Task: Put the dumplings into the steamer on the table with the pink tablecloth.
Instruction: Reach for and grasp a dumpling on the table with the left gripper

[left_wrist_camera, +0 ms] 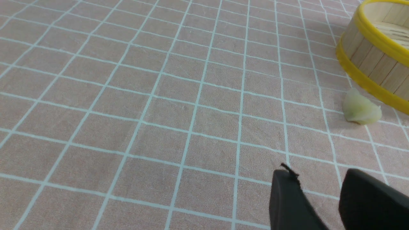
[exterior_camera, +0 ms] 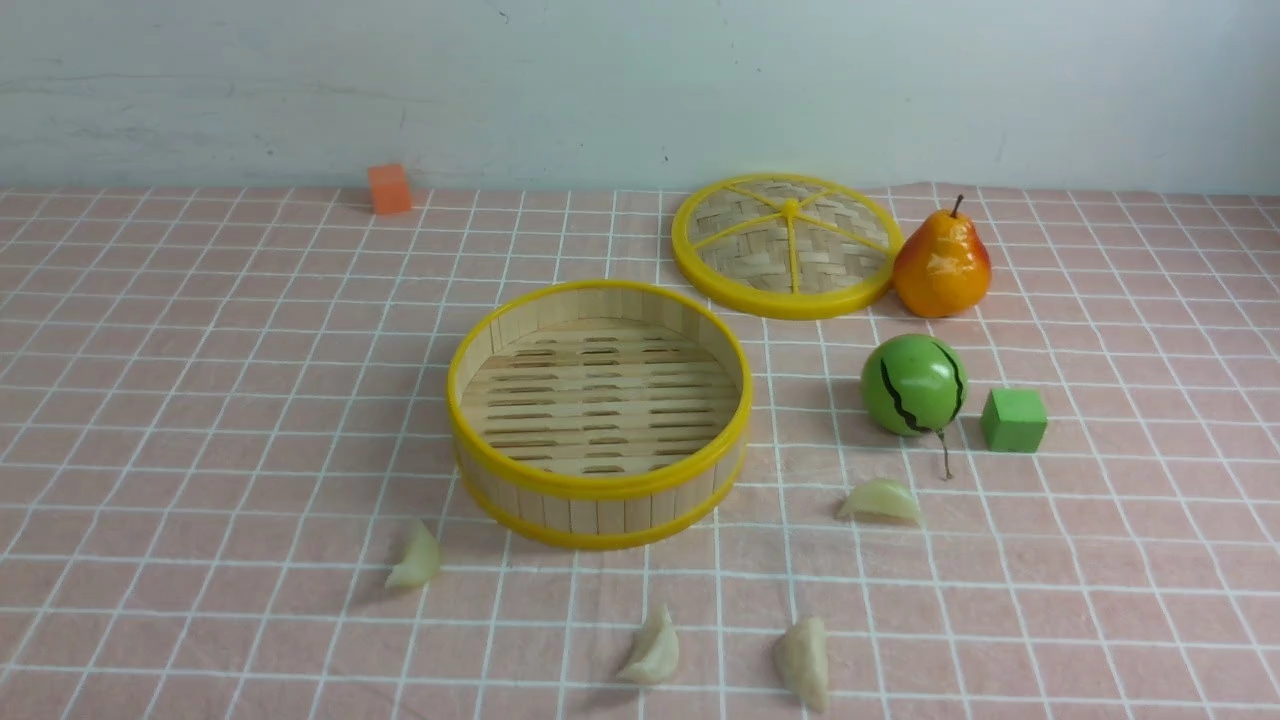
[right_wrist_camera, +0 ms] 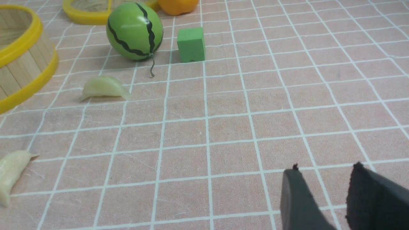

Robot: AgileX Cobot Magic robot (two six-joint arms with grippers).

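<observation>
The bamboo steamer (exterior_camera: 598, 410) stands empty mid-table on the pink tablecloth (exterior_camera: 200, 400). Several pale dumplings lie on the cloth around its near side: one front-left (exterior_camera: 415, 558), two at the front (exterior_camera: 652, 648) (exterior_camera: 806, 660), one front-right (exterior_camera: 880, 500). No gripper shows in the front view. My left gripper (left_wrist_camera: 319, 179) is open and empty above bare cloth, apart from the front-left dumpling (left_wrist_camera: 361, 107) and the steamer wall (left_wrist_camera: 374, 60). My right gripper (right_wrist_camera: 326, 171) is open and empty over bare cloth, far from the dumplings (right_wrist_camera: 104, 87) (right_wrist_camera: 11, 172).
The woven yellow-rimmed lid (exterior_camera: 785, 245) lies at the back, an orange pear (exterior_camera: 942, 265) beside it. A green watermelon ball (exterior_camera: 912, 385) and a green cube (exterior_camera: 1013, 420) sit right of the steamer. An orange cube (exterior_camera: 389, 188) stands far back left.
</observation>
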